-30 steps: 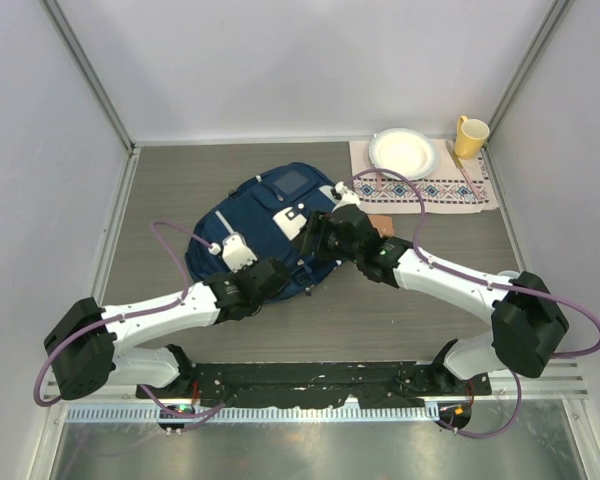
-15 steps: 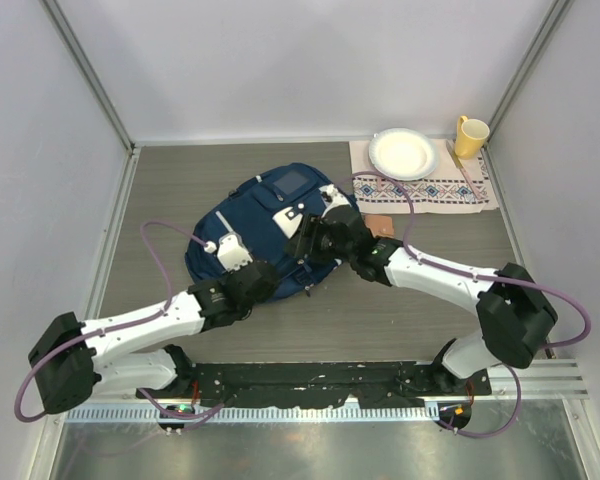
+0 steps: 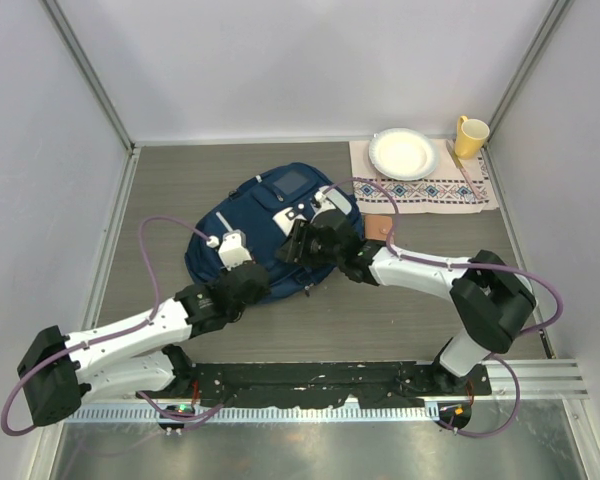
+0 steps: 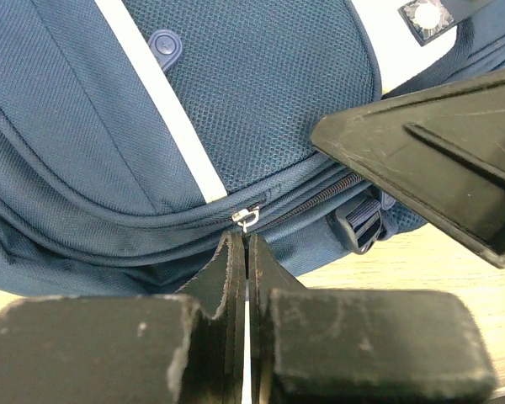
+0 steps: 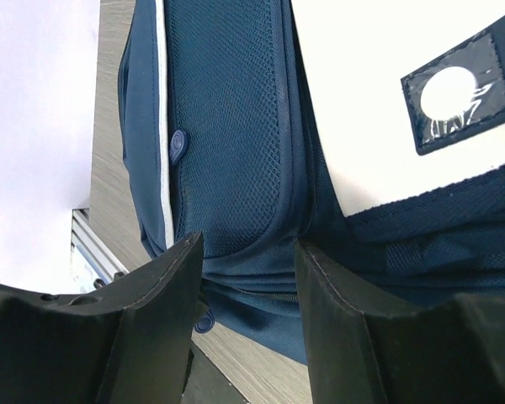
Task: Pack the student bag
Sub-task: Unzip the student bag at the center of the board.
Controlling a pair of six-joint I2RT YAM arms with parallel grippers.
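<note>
White arm links (image 3: pixel 140 325), bulky black joints (image 3: pixel 492 305), purple cables (image 3: pixel 144 240). Claw fingers (image 5: pixel 151 337) matte black, scuffed, wedge-shaped.

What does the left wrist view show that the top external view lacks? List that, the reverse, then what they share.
Only the left wrist view: a metal zipper pull right at the tips of the shut left end effector, and a black strap buckle. Only the top external view: the white plate, yellow mug and patterned cloth at the far right. Both: the navy student bag.
</note>
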